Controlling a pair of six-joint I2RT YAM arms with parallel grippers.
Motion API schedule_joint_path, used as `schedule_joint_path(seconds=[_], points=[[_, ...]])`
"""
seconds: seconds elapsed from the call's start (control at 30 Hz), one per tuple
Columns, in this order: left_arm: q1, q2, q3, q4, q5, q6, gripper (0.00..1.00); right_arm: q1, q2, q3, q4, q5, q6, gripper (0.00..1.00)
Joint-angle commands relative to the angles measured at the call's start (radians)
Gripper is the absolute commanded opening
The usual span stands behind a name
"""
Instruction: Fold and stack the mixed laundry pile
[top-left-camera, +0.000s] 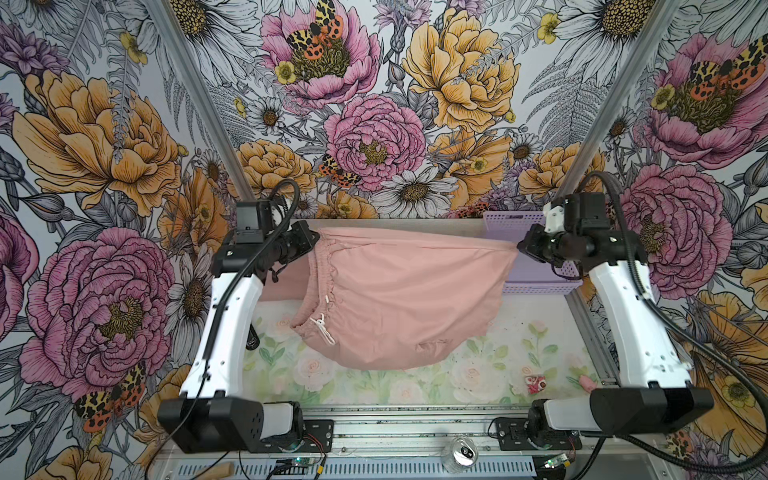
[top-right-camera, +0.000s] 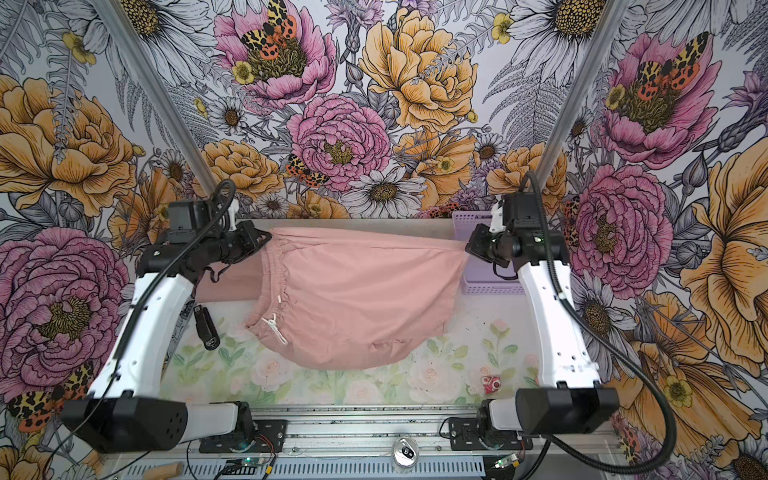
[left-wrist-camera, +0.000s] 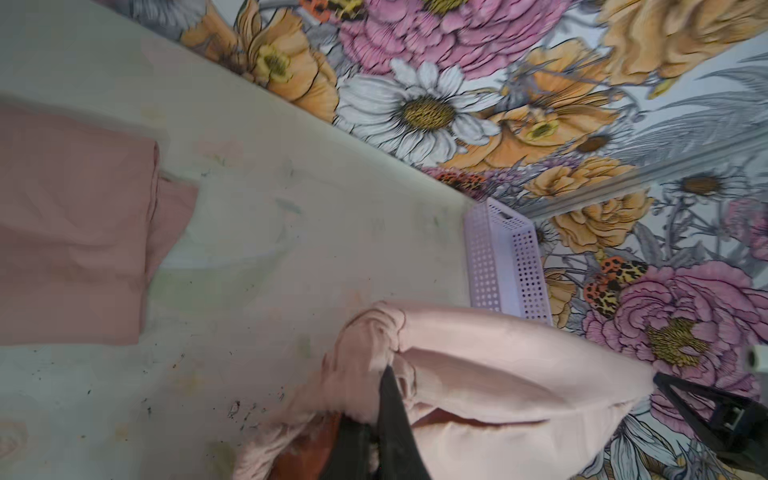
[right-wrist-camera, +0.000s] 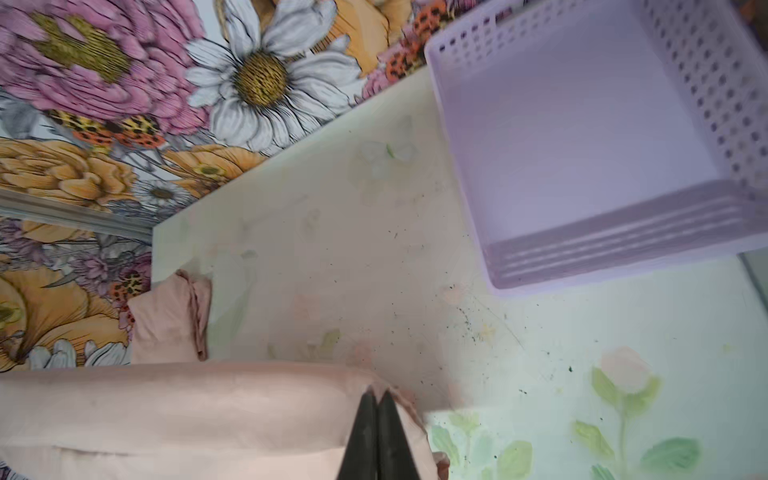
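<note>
The pink shorts (top-left-camera: 407, 299) hang spread in the air between the two arms, above the middle and back of the flowered tabletop (top-left-camera: 374, 386). The top edge is pulled nearly straight from side to side and the rest sags in a rounded belly toward the front. Whether the lowest fold touches the tabletop cannot be told. The left jaws are clenched on the gathered elastic waistband (top-left-camera: 328, 270) at the left corner of the shorts; in the left wrist view the dark fingers (left-wrist-camera: 390, 415) pinch the bunched cloth (left-wrist-camera: 498, 365). The right jaws are clenched on the opposite corner, and in the right wrist view the two dark fingertips (right-wrist-camera: 365, 415) sit pressed together on the edge of the fabric (right-wrist-camera: 187, 407). A white drawstring (top-left-camera: 322, 322) dangles from the waistband on the left half of the shorts (top-right-camera: 361, 299). A second pink garment (top-left-camera: 286, 282) lies flat on the tabletop at the back left, partly hidden under the left arm (top-left-camera: 232, 316) and behind the hanging shorts; both wrist views show it (left-wrist-camera: 75, 224) (right-wrist-camera: 166, 324) lying well below the lifted cloth. A lavender perforated basket (top-left-camera: 536, 278) stands at the back right corner, just beside the right arm (top-left-camera: 631, 316), and its inside is bare in the right wrist view (right-wrist-camera: 602, 249). A small red and white item (top-left-camera: 534, 384) lies near the front right of the tabletop, and a drink can (top-left-camera: 463, 455) stands on the frame in front.
</note>
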Motion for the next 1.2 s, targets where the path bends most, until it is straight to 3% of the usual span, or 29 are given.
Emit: schedule_joint_path(seconds=[0.0, 0.2, 0.57, 0.6, 0.67, 0.73, 0.8, 0.83, 1.0, 1.17], points=[[0.030, 0.175, 0.026, 0.137, 0.065, 0.003, 0.00, -0.012, 0.129, 0.006, 0.207, -0.035, 0.046, 0.00], [0.035, 0.560, 0.218, 0.157, 0.121, 0.031, 0.00, -0.006, 0.451, 0.179, 0.284, -0.065, 0.078, 0.00], [0.054, 0.908, 0.606, 0.173, 0.121, -0.027, 0.03, 0.006, 0.942, 0.793, 0.275, -0.063, 0.140, 0.00], [0.056, 0.927, 0.635, 0.175, 0.116, -0.031, 0.19, 0.008, 0.984, 0.855, 0.273, -0.066, 0.146, 0.00], [0.060, 0.955, 0.663, 0.176, 0.103, -0.033, 0.54, 0.009, 1.044, 0.949, 0.269, -0.082, 0.162, 0.20], [0.062, 0.960, 0.666, 0.179, 0.088, -0.033, 0.75, 0.011, 1.065, 0.985, 0.268, -0.090, 0.169, 0.34], [0.063, 0.941, 0.647, 0.180, 0.074, -0.029, 0.87, 0.018, 1.041, 0.966, 0.259, -0.089, 0.153, 0.41], [0.064, 0.925, 0.630, 0.180, 0.064, -0.025, 0.98, 0.023, 1.021, 0.943, 0.254, -0.091, 0.141, 0.42], [0.057, 0.758, 0.452, 0.201, 0.002, 0.003, 0.99, 0.063, 0.811, 0.629, 0.247, -0.092, 0.056, 0.43], [0.022, 0.528, 0.185, 0.209, -0.064, 0.043, 0.99, 0.135, 0.524, 0.163, 0.249, -0.068, -0.017, 0.43]])
